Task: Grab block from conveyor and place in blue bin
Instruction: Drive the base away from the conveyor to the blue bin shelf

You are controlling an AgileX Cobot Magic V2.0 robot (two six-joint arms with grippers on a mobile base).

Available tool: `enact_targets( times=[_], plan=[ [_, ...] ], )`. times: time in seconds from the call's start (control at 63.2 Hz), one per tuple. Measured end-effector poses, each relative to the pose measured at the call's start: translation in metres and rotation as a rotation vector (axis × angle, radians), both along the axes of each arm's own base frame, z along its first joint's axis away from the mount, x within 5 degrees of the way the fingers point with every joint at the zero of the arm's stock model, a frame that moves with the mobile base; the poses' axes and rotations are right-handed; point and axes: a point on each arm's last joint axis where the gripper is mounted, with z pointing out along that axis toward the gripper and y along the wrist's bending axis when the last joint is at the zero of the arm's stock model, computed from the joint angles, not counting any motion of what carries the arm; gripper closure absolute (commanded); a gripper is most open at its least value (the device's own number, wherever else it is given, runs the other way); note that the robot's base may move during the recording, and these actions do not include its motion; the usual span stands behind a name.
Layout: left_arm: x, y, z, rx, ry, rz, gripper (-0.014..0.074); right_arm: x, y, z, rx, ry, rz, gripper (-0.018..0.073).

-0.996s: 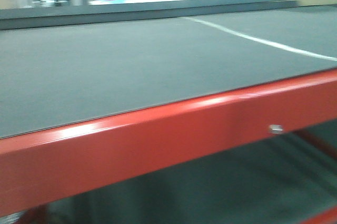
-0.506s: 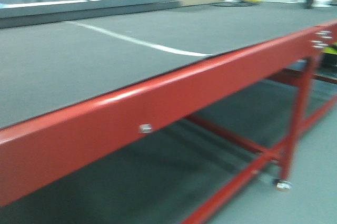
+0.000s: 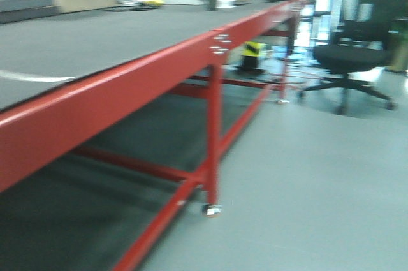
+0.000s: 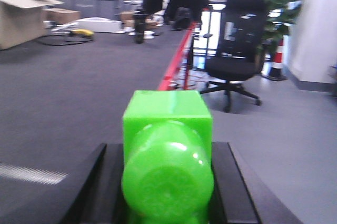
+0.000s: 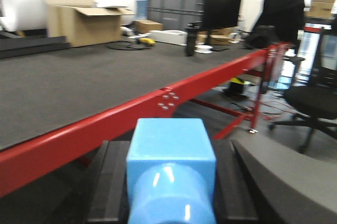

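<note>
Left pincer (image 4: 167,147) level over conveyor (image 4: 63,92); right pincer (image 5: 171,145) level, beside conveyor's red edge. Pincer widths: cannot tell.

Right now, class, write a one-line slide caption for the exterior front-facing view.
Blurred side view along the red-framed conveyor, with a black office chair beyond.

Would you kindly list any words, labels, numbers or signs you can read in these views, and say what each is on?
None can be read.
The cardboard box shows no legible print.
The yellow-and-black striped object is blurred.
The conveyor frame carries no lettering.
</note>
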Motion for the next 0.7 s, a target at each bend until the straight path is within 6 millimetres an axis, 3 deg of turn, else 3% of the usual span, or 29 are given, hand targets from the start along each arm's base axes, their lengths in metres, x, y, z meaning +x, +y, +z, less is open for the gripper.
enact_targets(
  times=[0.696],
  plan=[
    [0.0000,0.0000,0.0003,-0.001,-0.004,0.000,0.0707,0.0000,0.0000,0.0000,0.000,0.000,0.000,0.0721]
  ],
)
